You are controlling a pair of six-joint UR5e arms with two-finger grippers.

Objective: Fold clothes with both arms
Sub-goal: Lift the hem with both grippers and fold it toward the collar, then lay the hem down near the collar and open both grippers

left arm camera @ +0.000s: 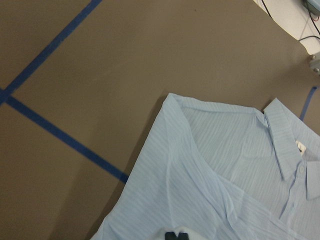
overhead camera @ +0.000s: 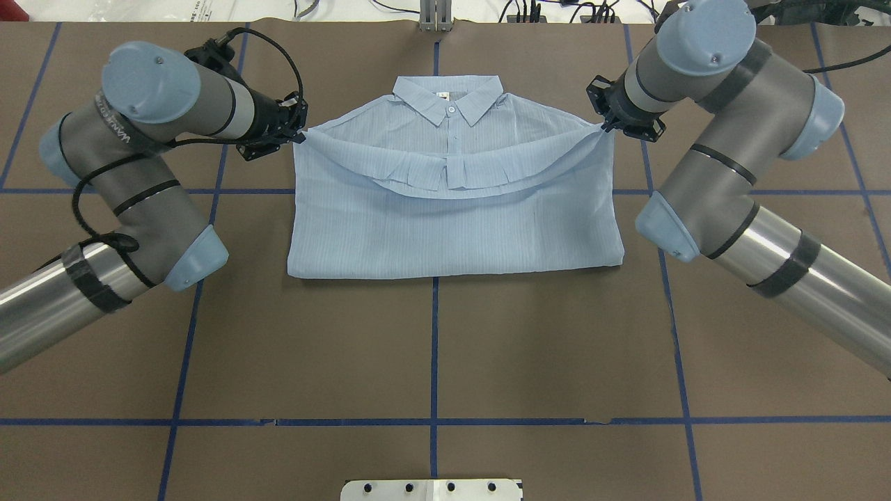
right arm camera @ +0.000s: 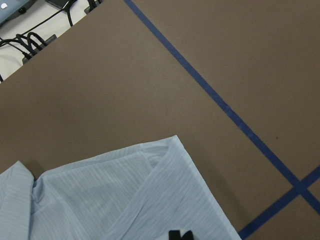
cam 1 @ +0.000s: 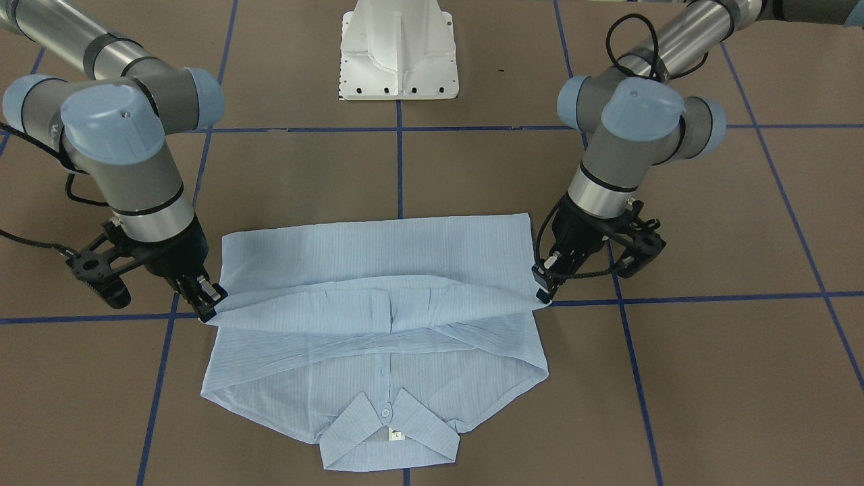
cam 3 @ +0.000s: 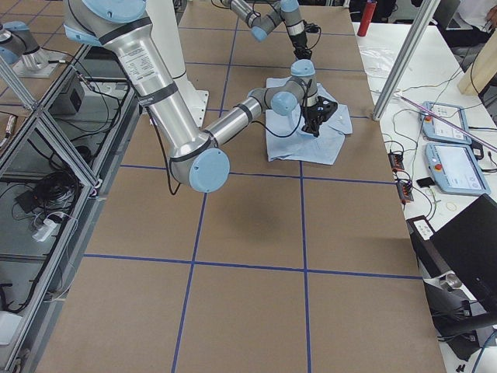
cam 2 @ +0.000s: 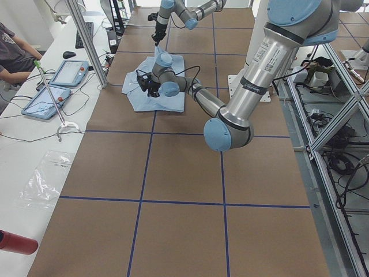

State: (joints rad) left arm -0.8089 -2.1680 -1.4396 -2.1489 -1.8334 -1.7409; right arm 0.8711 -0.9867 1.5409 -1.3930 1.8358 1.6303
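The light-blue shirt (overhead camera: 452,229) lies on the brown table, collar (overhead camera: 449,97) on the far side from the robot, white neck tag showing. Its lower part is folded up over the chest, and the folded edge sags between the two grippers. My left gripper (overhead camera: 301,133) is shut on the left corner of that edge; it also shows in the front-facing view (cam 1: 543,287). My right gripper (overhead camera: 604,125) is shut on the right corner and shows in the front-facing view (cam 1: 206,300). Both corners are held a little above the table. The wrist views show the shirt (left arm camera: 225,175) (right arm camera: 125,195) below the fingertips.
The white pedestal base (cam 1: 398,54) stands behind the shirt on the robot's side. Blue tape lines (overhead camera: 433,348) grid the brown table. An operators' bench with tablets (cam 2: 57,86) and a seated person (cam 2: 14,49) runs along the far edge.
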